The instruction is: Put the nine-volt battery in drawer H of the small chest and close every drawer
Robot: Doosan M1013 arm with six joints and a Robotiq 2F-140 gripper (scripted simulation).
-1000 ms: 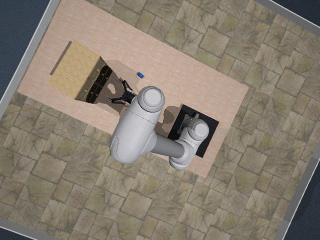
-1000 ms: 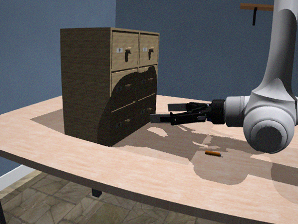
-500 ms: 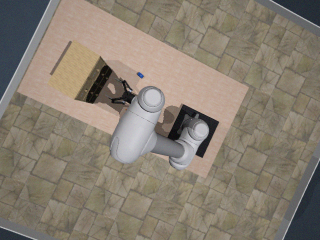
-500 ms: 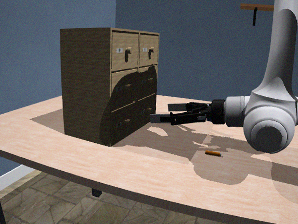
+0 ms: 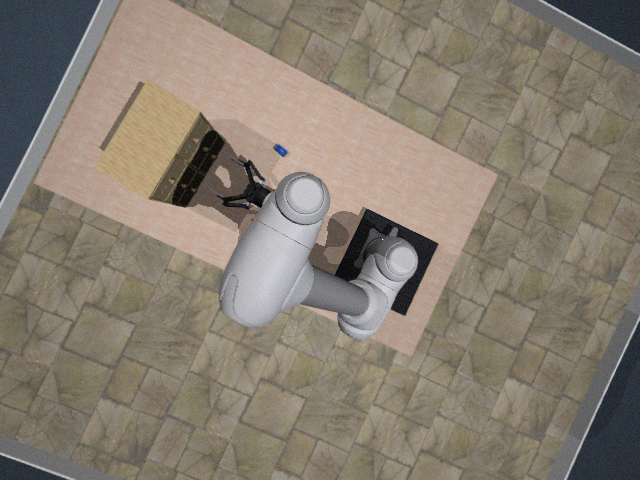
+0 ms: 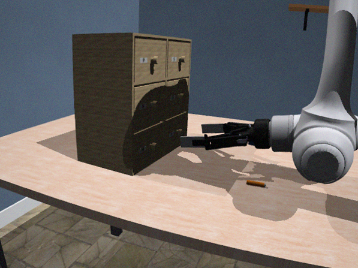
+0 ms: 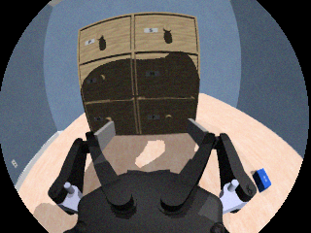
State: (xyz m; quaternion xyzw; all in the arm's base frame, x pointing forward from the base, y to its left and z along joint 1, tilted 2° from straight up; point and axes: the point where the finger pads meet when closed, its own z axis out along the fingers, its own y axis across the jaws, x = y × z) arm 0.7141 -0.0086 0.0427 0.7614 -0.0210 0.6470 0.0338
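Observation:
The small chest (image 5: 149,139) (image 6: 102,96) (image 7: 133,34) stands upright with its six drawers seemingly flush. The top labels look like P and S; the shaded lower labels are too dark to read surely, so I cannot tell which is H. The blue block, seemingly the nine-volt battery (image 5: 280,150) (image 7: 262,180), lies on the table to the right of the gripper in the wrist view; it does not show in the exterior view. My gripper (image 5: 224,177) (image 6: 193,135) (image 7: 150,126) is open and empty, level, pointing at the lower part of the chest's front, with a gap before it.
An orange cylinder (image 5: 252,219) (image 6: 255,183) lies on the table below the gripper and nearer the exterior camera, mostly hidden by the arm in the top view. The arm's base stands on a black plate (image 5: 424,248). A wall shelf (image 6: 296,7) hangs in the background.

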